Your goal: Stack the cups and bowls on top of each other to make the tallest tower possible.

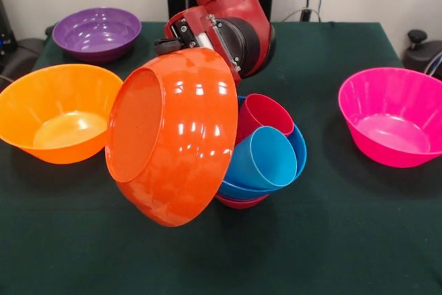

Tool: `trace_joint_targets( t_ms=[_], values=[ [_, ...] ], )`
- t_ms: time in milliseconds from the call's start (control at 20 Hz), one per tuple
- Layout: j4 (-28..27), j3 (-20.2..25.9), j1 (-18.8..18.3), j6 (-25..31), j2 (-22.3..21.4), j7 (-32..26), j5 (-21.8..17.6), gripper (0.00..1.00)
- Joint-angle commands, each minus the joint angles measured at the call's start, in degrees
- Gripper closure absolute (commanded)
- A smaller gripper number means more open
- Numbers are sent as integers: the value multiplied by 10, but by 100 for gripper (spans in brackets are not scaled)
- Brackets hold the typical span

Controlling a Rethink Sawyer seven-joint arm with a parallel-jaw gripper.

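Observation:
My gripper (pixel 202 41) comes down from the red arm and holds an orange bowl (pixel 173 136) in the air, tipped on its side with its base towards the camera. The bowl hides part of the fingers. Just behind and to its right is the tower: a blue bowl (pixel 298 148) resting on a small red bowl (pixel 242 202). A crimson red cup (pixel 266 114) and a light blue cup (pixel 266 160) lie tilted inside the blue bowl, mouths towards the camera. The orange bowl covers the tower's left side.
A large yellow-orange bowl (pixel 59 112) stands upright at the left. A purple bowl (pixel 97 32) stands at the far left. A pink bowl (pixel 394 115) stands at the right. All are on the dark green tablecloth (pixel 331 240).

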Motion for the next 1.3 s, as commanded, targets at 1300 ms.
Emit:
trace_joint_targets(
  t_ms=[1300],
  values=[
    [-14, 197, 103, -3, -7, -228, 131, 100]
  ],
)
